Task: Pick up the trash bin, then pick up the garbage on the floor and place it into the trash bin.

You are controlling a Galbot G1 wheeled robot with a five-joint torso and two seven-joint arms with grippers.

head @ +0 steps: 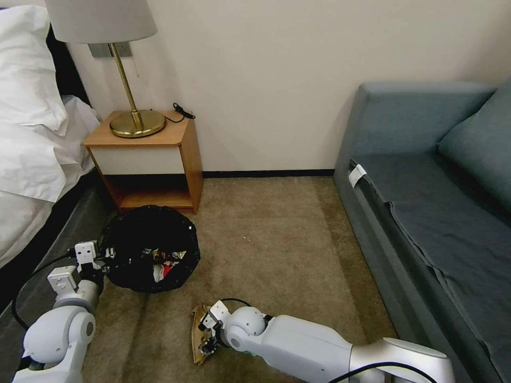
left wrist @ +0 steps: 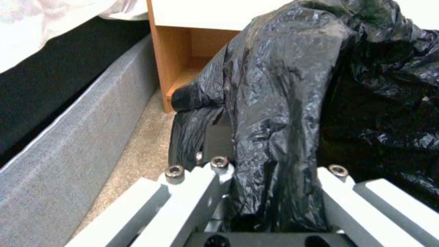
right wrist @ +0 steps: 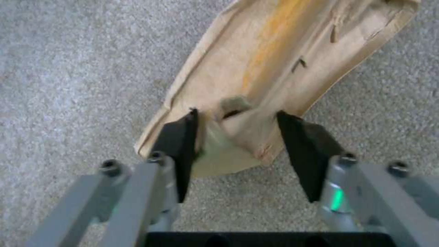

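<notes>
left end effector (head: 104,259) clamps the black-bag-lined round trash bin's (head: 151,247) rim; right end effector (right wrist: 238,137), fingers apart, straddles the crumpled brown paper bag (right wrist: 279,65) on carpet.

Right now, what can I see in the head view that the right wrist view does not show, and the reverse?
Head view alone: the trash bin with litter inside, the left gripper at its rim, the nightstand, lamp, sofa and bed. Right wrist view alone: the black pads standing on either side of a raised fold of the brown paper bag, not yet closed on it. Both: the right gripper, the bag and the carpet.
</notes>
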